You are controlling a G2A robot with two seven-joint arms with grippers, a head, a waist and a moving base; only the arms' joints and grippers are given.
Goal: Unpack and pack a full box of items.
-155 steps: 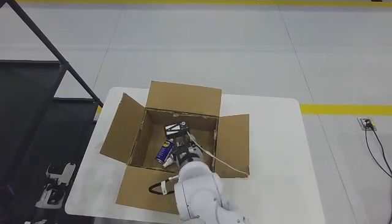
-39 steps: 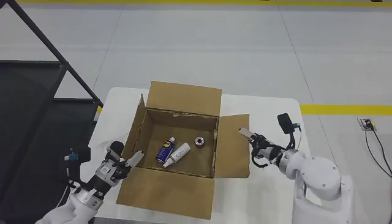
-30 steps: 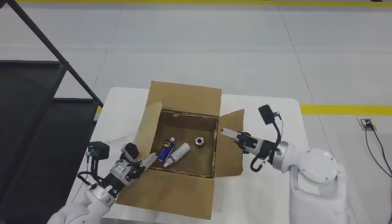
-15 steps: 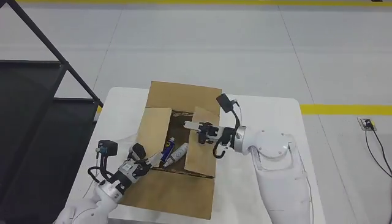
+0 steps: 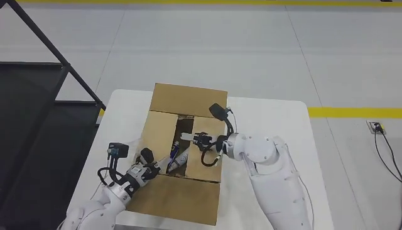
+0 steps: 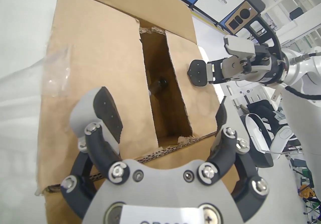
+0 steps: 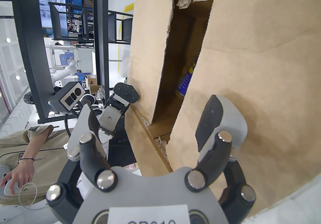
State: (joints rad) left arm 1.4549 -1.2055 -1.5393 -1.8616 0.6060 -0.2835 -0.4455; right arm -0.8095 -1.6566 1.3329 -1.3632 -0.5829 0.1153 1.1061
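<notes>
Left hand point(image 6: 163, 107) and right hand point(image 7: 153, 114) face each other, both spread wide.

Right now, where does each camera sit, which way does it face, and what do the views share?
Top view: above the arms, looking down at table and box; both arms show.
Left wrist view: on that wrist, facing the box's nearly closed flaps; open left gripper in front, right gripper beyond.
Right wrist view: on that wrist, facing the flaps from the opposite side; open right gripper in front, spray can in the gap.
Shared: both wrist views show the gap and the other arm's gripper.
</notes>
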